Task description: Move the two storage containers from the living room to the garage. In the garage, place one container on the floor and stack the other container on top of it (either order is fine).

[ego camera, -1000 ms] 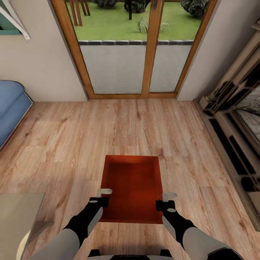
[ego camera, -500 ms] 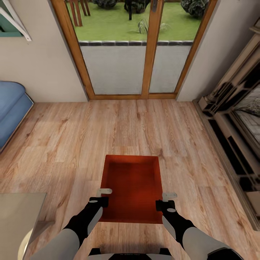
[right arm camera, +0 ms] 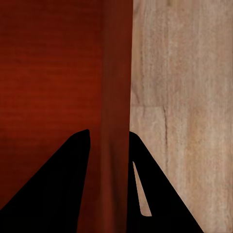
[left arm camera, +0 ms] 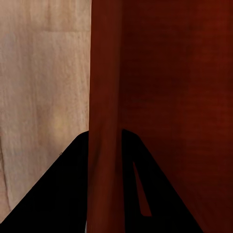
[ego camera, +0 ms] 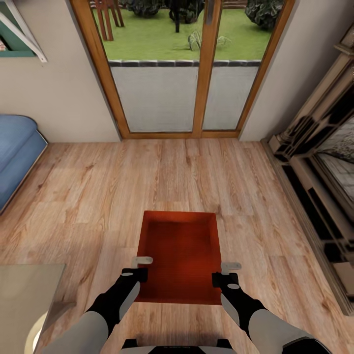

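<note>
On the living room's plank floor, facing the glass doors, we have the bin pinched by its side walls, left hand and right hand each closed on one, and uneven arm motion could twist it loose.

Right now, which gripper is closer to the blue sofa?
Left. The left gripper clamps the orange bin's left wall, on the side where the sofa sits by the wall. The right gripper clamps the bin's right wall, farther off.
</note>
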